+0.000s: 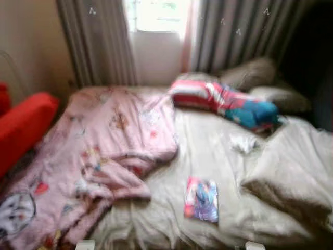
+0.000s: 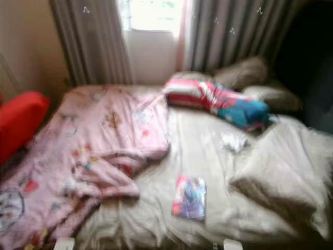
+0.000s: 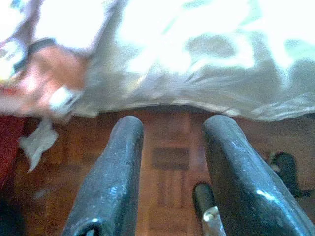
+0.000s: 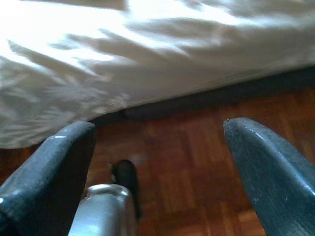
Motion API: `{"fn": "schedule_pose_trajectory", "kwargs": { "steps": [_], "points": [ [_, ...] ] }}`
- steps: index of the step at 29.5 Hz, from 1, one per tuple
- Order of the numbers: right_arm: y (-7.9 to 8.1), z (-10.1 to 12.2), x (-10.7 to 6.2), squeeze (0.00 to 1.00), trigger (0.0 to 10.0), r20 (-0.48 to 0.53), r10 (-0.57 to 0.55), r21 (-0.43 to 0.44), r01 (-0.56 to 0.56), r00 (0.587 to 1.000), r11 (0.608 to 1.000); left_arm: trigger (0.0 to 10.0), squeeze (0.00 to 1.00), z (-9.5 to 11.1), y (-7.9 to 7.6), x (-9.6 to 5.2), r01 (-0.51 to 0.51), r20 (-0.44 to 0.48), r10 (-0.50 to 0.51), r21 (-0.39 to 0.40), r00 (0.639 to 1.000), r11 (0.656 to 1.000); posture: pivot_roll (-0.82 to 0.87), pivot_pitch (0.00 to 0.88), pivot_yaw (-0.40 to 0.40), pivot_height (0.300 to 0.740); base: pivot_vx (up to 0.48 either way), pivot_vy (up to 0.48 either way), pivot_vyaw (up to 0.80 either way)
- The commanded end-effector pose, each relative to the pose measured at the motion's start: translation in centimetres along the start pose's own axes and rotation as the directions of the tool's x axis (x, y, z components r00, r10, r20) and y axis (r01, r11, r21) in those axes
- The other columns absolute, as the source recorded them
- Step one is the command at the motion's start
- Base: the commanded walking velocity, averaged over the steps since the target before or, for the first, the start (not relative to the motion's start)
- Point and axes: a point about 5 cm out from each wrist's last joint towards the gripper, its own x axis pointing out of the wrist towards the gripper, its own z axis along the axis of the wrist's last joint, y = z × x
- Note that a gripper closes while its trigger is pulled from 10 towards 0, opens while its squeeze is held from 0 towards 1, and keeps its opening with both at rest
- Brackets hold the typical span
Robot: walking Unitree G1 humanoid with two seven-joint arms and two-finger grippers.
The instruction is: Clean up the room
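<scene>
Left wrist view looks along the left gripper (image 3: 170, 172), its two black fingers spread with nothing between them, hanging over wooden floor (image 3: 167, 196) just short of the bed's edge; the pale sheet (image 3: 206, 73) drapes down ahead of it, and the pink blanket (image 3: 44, 78) hangs off the bed to one side. The right gripper (image 4: 162, 172) is likewise released and empty, wider apart, low over the same floor with the sheet's hem ahead. Both arms sit below the mattress, so anything on the bed lies forward and above them. On the bed, the book (image 1: 202, 199) rests flat by the near long edge, its long axis running roughly from that edge toward the window (image 1: 156, 15). It lies a little to the robot's right of the bed's middle, just beside the blanket's bunched corner, so the right arm looks the nearer. A crumpled white scrap (image 1: 243, 142) sits farther across the bed, and a striped pillow (image 1: 223, 101) beyond that, near the far edge.
</scene>
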Motion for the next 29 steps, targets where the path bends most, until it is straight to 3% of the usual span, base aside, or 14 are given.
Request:
{"fn": "schedule_pose_trajectory", "kwargs": {
  "steps": [1, 29],
  "points": [
    [-0.06, 0.03, 0.0, 0.0, 10.0, 0.003, -0.003, -0.001, 0.003, 1.0, 1.0, 10.0, 0.0, -0.8, -0.01, -0.18, 0.001, -0.03, 0.0, 0.006, 1.0, 1.0, 0.03, 0.016, -0.006, 0.74, 0.0, -0.319, 0.0],
    [0.1, 0.7, 0.09, 0.0, 10.0, 0.037, 0.006, 0.008, -0.006, 0.999, 1.0, 10.0, 0.0, -1.06, 0.08, -0.23, -0.004, -0.043, 0.004, 0.001, 0.999, 1.0, 0.03, 0.013, -0.004, 0.74, 0.0, -0.319, 0.0]
  ]
}}
